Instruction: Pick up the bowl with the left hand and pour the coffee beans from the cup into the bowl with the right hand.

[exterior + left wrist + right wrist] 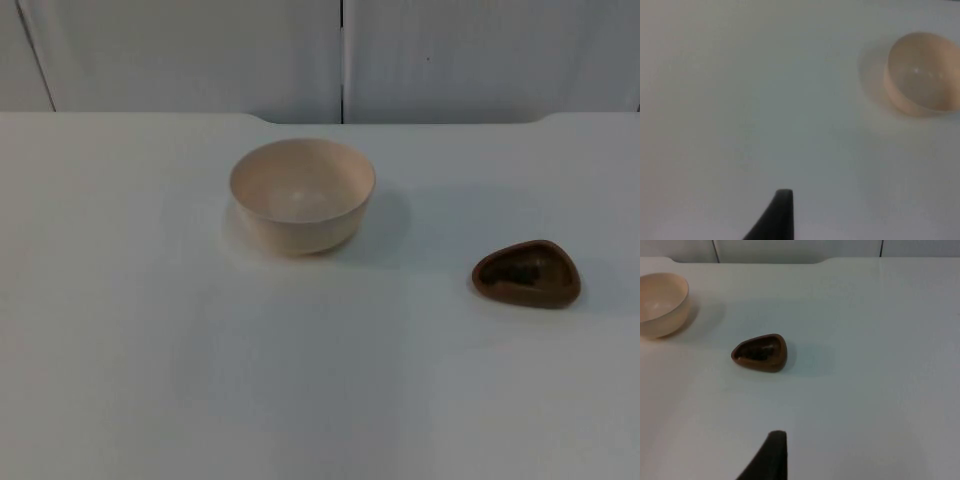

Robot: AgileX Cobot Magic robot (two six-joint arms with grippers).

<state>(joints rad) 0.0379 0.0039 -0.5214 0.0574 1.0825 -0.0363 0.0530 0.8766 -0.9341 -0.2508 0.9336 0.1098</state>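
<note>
Black fingertips are what I have to go on: one of my left gripper's fingers (780,215) stands over bare white counter (740,100), and one of my right gripper's fingers (771,455) does the same on its side, so I cannot tell whether either pair is apart or together, and neither touches anything. Taking the bowl (302,195) as my landmark: from my left wrist it (925,75) sits well apart from my fingertip, a pale cream, round, upright bowl resting on the counter, its inside looking bare. The cup (527,273) stands on the counter to the bowl's right and a little nearer the front edge, clearly apart from it; it is a small brown, rounded-triangular piece with dark contents that I take to be the coffee beans, though I cannot make out single beans. From my right wrist the cup (760,353) lies between my fingertip and the bowl (662,304). Behind the bowl the counter ends at the grey partition wall (200,55). I judge the task has only just begun: both arms are clear of the things, but my left is already moving. Next, my left gripper must reach the bowl's rim, with fingers apart wide enough to straddle the wall, then close and lift it level before my right takes the cup.
</note>
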